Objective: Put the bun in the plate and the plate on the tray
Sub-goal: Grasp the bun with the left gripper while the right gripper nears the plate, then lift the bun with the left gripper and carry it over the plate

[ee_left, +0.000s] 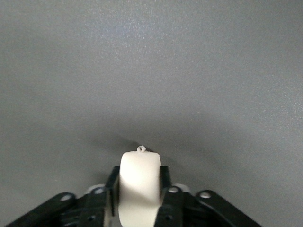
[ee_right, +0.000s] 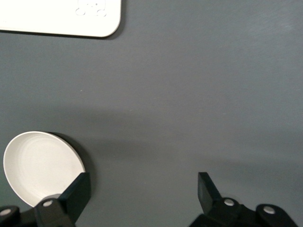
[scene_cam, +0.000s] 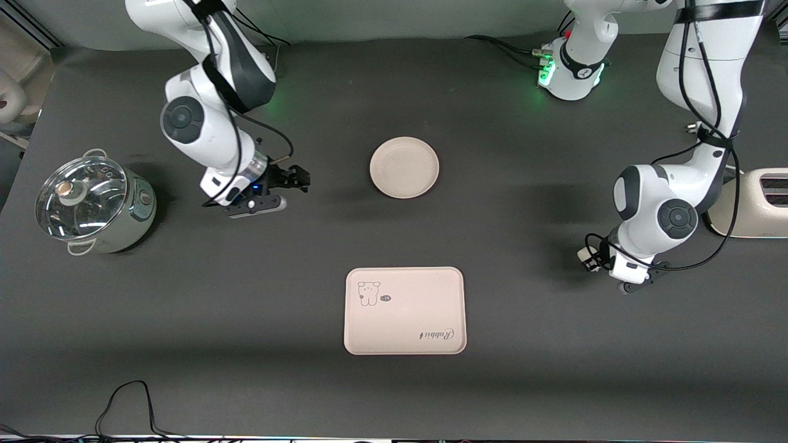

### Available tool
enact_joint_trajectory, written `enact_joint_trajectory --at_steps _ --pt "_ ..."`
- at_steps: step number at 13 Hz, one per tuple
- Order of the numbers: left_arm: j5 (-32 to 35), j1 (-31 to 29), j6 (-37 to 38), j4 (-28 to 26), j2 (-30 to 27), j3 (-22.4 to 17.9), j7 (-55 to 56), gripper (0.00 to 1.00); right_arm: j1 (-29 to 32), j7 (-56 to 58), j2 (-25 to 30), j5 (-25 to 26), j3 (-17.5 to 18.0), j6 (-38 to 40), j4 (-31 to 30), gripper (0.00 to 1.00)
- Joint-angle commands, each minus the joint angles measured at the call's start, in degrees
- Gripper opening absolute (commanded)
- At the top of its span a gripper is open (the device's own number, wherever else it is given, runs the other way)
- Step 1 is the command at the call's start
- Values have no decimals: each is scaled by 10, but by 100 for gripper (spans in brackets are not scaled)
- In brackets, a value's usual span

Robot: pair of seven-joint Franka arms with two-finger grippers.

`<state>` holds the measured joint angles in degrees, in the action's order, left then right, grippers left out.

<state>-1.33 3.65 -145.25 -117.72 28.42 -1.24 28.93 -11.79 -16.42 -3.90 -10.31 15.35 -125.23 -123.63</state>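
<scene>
The bun (ee_left: 139, 177) is a small white lump clamped between my left gripper's (ee_left: 138, 184) fingers. In the front view this gripper (scene_cam: 588, 258) is over bare table toward the left arm's end, with the bun (scene_cam: 583, 254) just showing at its tip. The round cream plate (scene_cam: 404, 167) lies empty mid-table. The tray (scene_cam: 404, 311) with the animal drawing lies nearer to the front camera than the plate, and is empty. My right gripper (scene_cam: 298, 178) is open and empty over the table beside the plate. The right wrist view shows its wide gap (ee_right: 142, 189), the plate (ee_right: 40, 168) and a tray corner (ee_right: 61, 16).
A lidded metal pot (scene_cam: 92, 203) stands at the right arm's end of the table. A cream toaster (scene_cam: 754, 203) stands at the left arm's end. A cable (scene_cam: 129, 400) loops at the table's front edge.
</scene>
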Motion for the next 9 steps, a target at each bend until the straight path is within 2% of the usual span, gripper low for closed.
enact_joint_trajectory --at_steps 1,3,6,9 --pt "-6 0 -3 4 4 0 3 16 -4 -23 -26 -10 24 -34 0 100" --pt "-6 0 28 7 -23 0 3 17 -7 -27 -42 -10 29 -43 1 100" --pt "-3 0 207 41 -110 0 -7 18 -20 -40 -52 -9 29 -46 0 100" --pt "-2 0 324 48 -219 0 -18 18 -36 -43 -60 -9 29 -58 -11 100"
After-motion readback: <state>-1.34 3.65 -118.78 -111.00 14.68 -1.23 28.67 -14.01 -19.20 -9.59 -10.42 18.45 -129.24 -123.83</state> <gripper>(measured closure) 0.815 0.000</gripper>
